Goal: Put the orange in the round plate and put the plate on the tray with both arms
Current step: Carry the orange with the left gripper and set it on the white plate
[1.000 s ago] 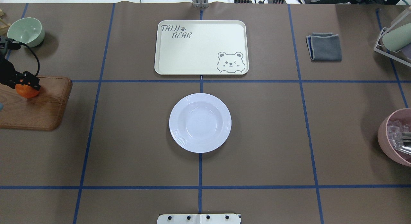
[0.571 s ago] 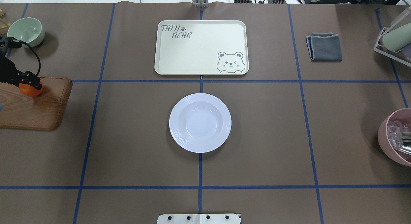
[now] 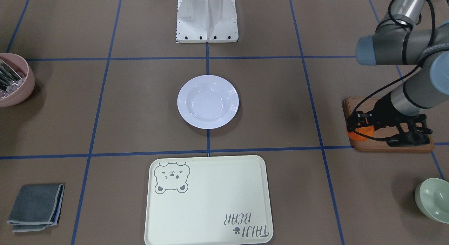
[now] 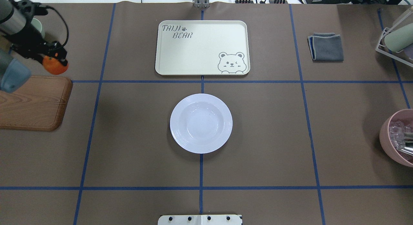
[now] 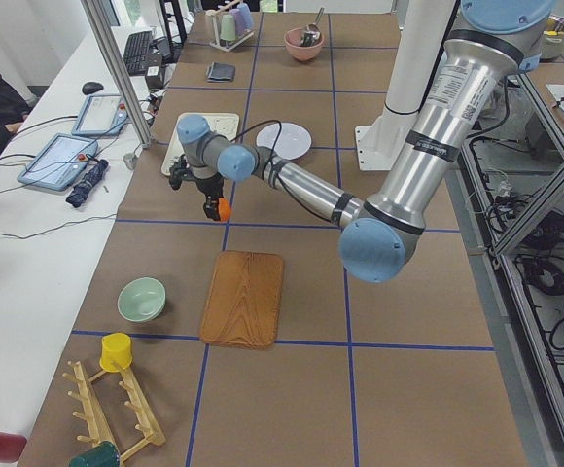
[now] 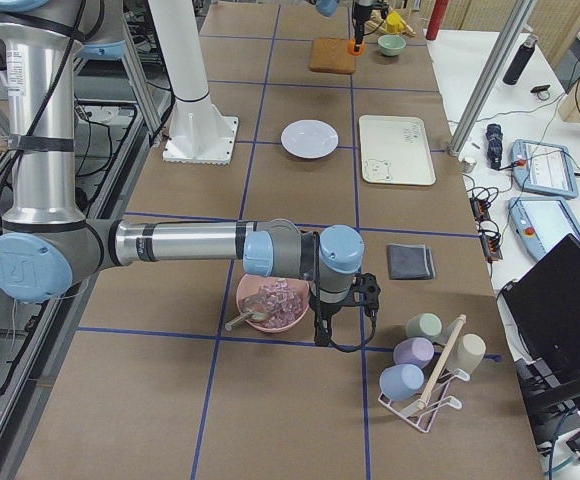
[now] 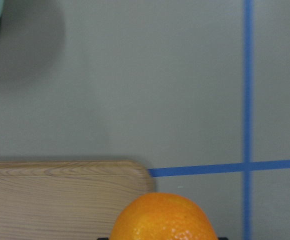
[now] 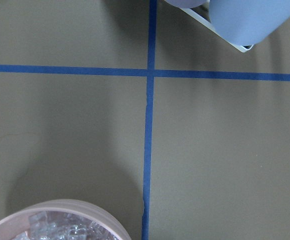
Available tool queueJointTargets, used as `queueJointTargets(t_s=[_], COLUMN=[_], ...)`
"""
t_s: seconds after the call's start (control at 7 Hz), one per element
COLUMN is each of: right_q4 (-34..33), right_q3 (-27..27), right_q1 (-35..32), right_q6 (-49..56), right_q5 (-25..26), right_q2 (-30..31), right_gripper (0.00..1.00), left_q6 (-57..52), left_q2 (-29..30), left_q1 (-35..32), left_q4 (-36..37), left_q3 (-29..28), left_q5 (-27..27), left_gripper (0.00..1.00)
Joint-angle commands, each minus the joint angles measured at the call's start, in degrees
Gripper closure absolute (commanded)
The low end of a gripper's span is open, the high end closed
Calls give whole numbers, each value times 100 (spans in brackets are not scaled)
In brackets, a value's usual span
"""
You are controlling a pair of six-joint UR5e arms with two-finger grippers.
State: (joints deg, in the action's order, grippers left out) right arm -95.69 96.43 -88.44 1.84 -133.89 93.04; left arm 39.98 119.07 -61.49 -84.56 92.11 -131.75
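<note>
In the upper left of the overhead view, the left gripper [image 4: 54, 60] has its black jaws pinched on the orange [image 4: 55, 65]. The fruit hangs in the air just past the top edge of the wooden board [image 4: 32, 102], over the brown table [image 4: 129, 138]. From the camera at the left end of the table, the orange is clear of the board, with bare table under it. The left wrist camera has the fruit at the bottom middle of its frame. The board's rounded corner is to the lower left and a cross of blue tape is to the right.

The plate [image 4: 176, 123] lies flat in the middle of the overhead view, on the centre tape line and well apart from the orange. The tray [image 4: 201, 47] lies above it in the upper middle, near the plate but not touching it, with a tape line running between them.

The right gripper [image 6: 323, 335] shows only in the side view from the right end. It hangs just beside the pink bowl [image 4: 398, 138] at the right edge of the overhead view. I cannot tell whether its jaws are spread or pressed together.

A folded grey cloth [image 4: 326, 46] sits in the upper right. A green bowl [image 3: 433, 199] sits in the lower right corner of the front view.
</note>
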Motion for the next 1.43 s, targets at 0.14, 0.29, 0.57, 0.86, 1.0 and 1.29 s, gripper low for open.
queueJointTargets(t_s=[0.14,0.29,0.57,0.86,1.0,1.29], right_q4=[7,7,7,7,7,7], right_q3=[-28,-19,7,16,16,25], right_q1=[2,2,2,2,2,2], right_q6=[0,-9,-9,-9,-9,-9], right_q5=[-33,-49,-76,-93,-85,-93], right_q2=[21,30,21,12,12,4], right_gripper=[0,0,0,0,0,0], left_q6=[2788,3422,3903,3912,3903,3912], left_q2=[1344,1565,1812,1900,1927,1919], left_q1=[1634,2162,2702,2800,2957,3116], left_q4=[265,-40,-908,-1386,-1414,-1414], left_q3=[132,27,-699,-1002,-1054,-1177], left_q5=[394,700,1256,1257,1257,1266], left_gripper=[100,100,100,100,100,100])
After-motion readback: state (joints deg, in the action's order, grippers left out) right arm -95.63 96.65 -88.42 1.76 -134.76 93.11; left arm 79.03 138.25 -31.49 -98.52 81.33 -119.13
